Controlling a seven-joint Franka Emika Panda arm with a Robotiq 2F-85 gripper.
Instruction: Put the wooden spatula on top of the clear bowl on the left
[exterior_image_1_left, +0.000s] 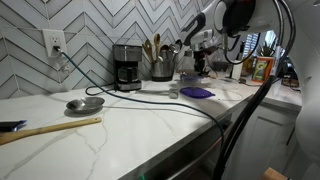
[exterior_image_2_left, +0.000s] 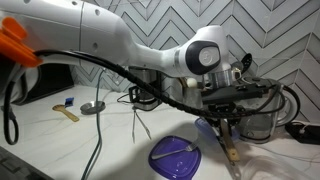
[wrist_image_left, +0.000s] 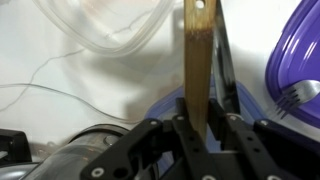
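Observation:
My gripper (wrist_image_left: 203, 108) is shut on the wooden spatula (wrist_image_left: 200, 50), a mid-brown stick with a hole near its far end. In an exterior view the spatula (exterior_image_2_left: 230, 142) hangs down from the gripper (exterior_image_2_left: 226, 116), its tip close to the counter. The clear bowl (wrist_image_left: 152, 106), tinted bluish-purple, lies directly under the fingers and is mostly hidden by them. It shows as a small bluish shape (exterior_image_2_left: 205, 127) beside the gripper. In an exterior view the gripper (exterior_image_1_left: 198, 60) hangs near the utensil holder.
A purple plate (wrist_image_left: 296, 60) with a fork (wrist_image_left: 296, 95) lies just beside the bowl and shows in both exterior views (exterior_image_2_left: 175, 157) (exterior_image_1_left: 197, 92). A coffee maker (exterior_image_1_left: 127, 66), utensil holder (exterior_image_1_left: 160, 66), grey metal bowl (exterior_image_1_left: 85, 103), long pale stick (exterior_image_1_left: 50, 128) and cables sit on the counter.

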